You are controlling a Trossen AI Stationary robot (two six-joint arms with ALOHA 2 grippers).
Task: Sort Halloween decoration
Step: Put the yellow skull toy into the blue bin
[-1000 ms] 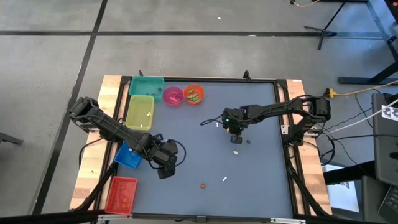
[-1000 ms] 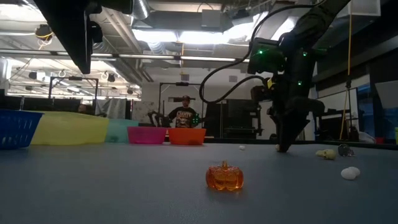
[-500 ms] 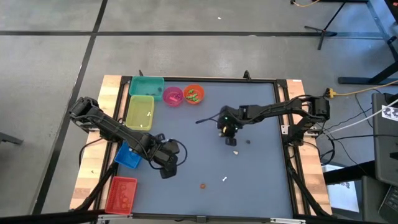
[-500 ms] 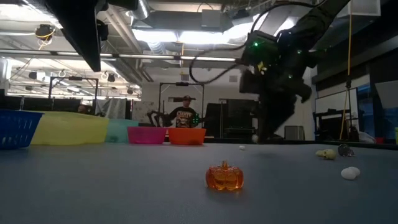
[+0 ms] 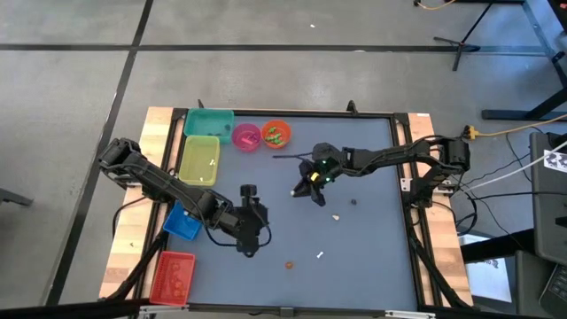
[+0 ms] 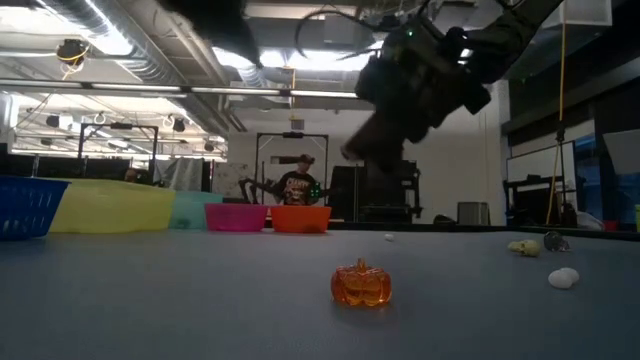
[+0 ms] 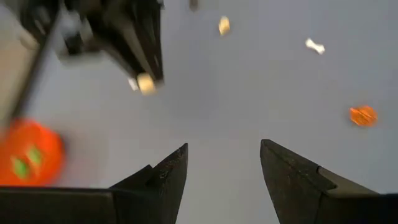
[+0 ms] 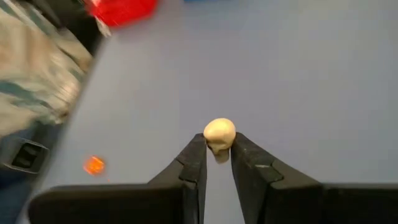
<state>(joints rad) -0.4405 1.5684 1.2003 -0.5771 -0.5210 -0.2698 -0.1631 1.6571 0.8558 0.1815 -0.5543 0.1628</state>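
My right gripper (image 8: 217, 152) is shut on a small white trinket (image 8: 219, 133) and hangs above the middle of the table (image 5: 297, 190); it shows as a dark blur in the low view (image 6: 400, 90). My left gripper (image 7: 224, 149) stands open over the table's near left part (image 5: 255, 226), with nothing between its fingers. More Halloween decoration lies on the mat: an orange pumpkin (image 6: 361, 284), a white bone (image 7: 315, 46), a white piece (image 5: 337, 215) and a dark piece (image 5: 353, 201). My right gripper pinches the white trinket's two sides (image 8: 214, 142) between its two fingertips (image 8: 198, 149). The fingers slant down toward the table's left side. The trinket is lifted clear of the mat, as the left wrist view shows (image 7: 146, 83).
Along the left edge stand a teal bin (image 5: 208, 122), a yellow bin (image 5: 199, 159), a blue bin (image 5: 183, 221) and a red bin (image 5: 171, 276). A pink bowl (image 5: 246, 136) and an orange bowl (image 5: 276, 134) stand at the far edge. A person stands beyond the table (image 6: 297, 185).
My right gripper has risen from the mat with the white trinket, swung toward the table's left side, and tipped from pointing down to a shallower slant. My left gripper has rolled about, lifted a little and shifted toward the right, still open.
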